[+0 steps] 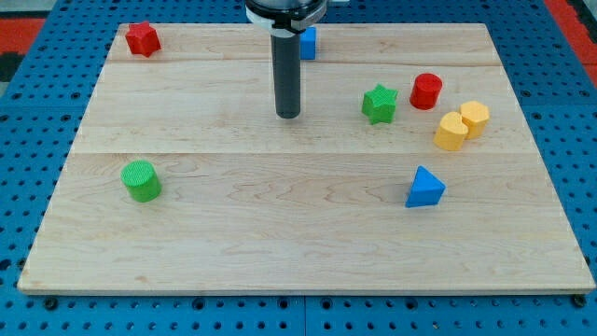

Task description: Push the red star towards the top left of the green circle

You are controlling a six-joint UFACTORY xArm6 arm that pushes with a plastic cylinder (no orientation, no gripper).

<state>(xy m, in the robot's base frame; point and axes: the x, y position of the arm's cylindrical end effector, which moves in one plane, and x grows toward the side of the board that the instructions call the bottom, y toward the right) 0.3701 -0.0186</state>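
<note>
The red star (143, 38) lies near the board's top left corner. The green circle (141, 180) stands at the view's left, well below the red star. My tip (288, 114) rests on the board near the upper middle, far to the right of both blocks and touching neither. The rod rises straight up from the tip to the view's top.
A blue block (308, 42) sits just behind the rod at the top. A green star (379, 104), a red cylinder (426, 91) and two yellow blocks (461, 125) lie at the right. A blue triangle (425, 188) lies lower right. The wooden board (298, 252) ends at blue pegboard.
</note>
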